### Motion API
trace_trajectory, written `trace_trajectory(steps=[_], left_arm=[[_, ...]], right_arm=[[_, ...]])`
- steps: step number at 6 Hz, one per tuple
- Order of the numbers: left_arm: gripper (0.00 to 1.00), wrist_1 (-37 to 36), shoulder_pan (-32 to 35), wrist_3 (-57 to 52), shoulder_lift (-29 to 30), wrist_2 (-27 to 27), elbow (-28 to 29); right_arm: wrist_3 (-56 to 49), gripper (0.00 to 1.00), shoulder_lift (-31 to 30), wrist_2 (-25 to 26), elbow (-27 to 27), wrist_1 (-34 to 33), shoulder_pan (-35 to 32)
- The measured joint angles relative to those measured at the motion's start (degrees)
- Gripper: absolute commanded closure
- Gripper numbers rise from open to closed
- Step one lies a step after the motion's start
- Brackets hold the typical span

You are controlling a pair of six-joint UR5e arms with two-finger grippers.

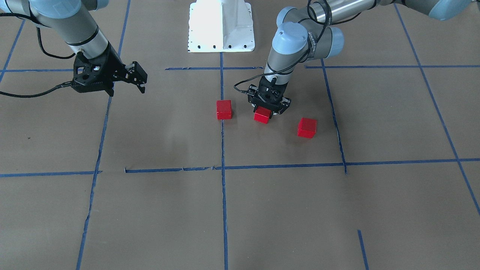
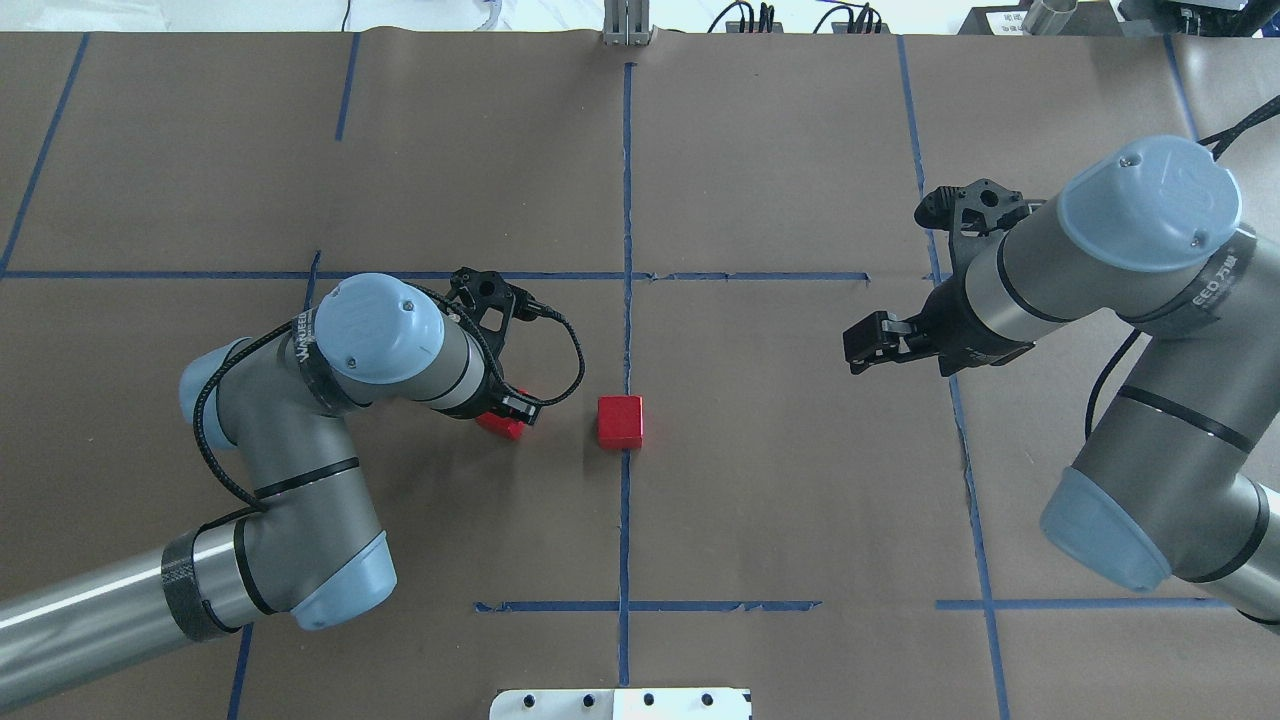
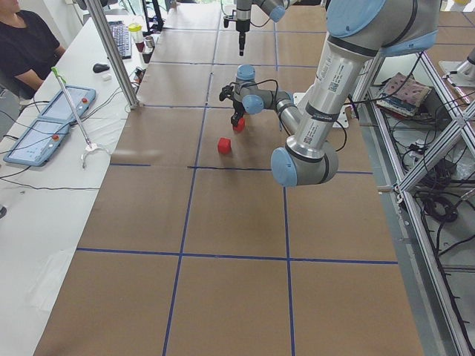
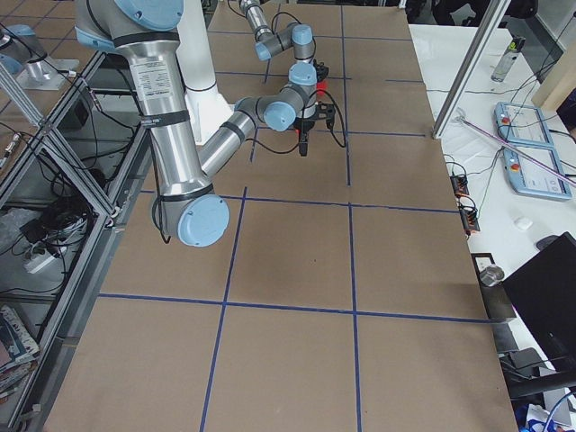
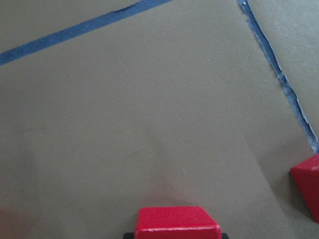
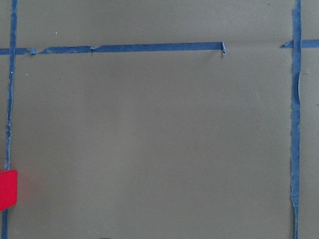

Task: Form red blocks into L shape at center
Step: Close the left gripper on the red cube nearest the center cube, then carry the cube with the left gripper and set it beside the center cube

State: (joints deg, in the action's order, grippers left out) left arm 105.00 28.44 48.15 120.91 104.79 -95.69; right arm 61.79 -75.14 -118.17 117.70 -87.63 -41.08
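Observation:
Three small red blocks show in the front view. One red block (image 1: 224, 109) (image 2: 620, 421) sits on the central blue tape line of the center (image 1: 222, 142). My left gripper (image 1: 267, 111) (image 2: 508, 413) is shut on a second red block (image 1: 262, 115) (image 5: 177, 221) at or just above the paper, left of the central line in the overhead view. The third red block (image 1: 307, 127) lies free further to my left, hidden under my left arm in the overhead view. My right gripper (image 1: 140, 80) (image 2: 862, 345) is open and empty, raised off to the right.
The white robot base (image 1: 221, 26) stands at the table's near edge. Blue tape lines (image 2: 627, 200) grid the brown paper. An operator (image 3: 22, 44) sits beside tablets (image 3: 52, 122) off the table's far side.

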Motion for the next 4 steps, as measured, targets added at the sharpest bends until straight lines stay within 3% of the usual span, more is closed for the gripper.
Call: trace_trajectory(steps=[4], left_arm=[[1.00,-1.13,3.20,7.22,10.65,-0.08,8.14]], right_arm=[[0.00,0.00,-0.03,-0.21,0.45,0.04,-0.14]])
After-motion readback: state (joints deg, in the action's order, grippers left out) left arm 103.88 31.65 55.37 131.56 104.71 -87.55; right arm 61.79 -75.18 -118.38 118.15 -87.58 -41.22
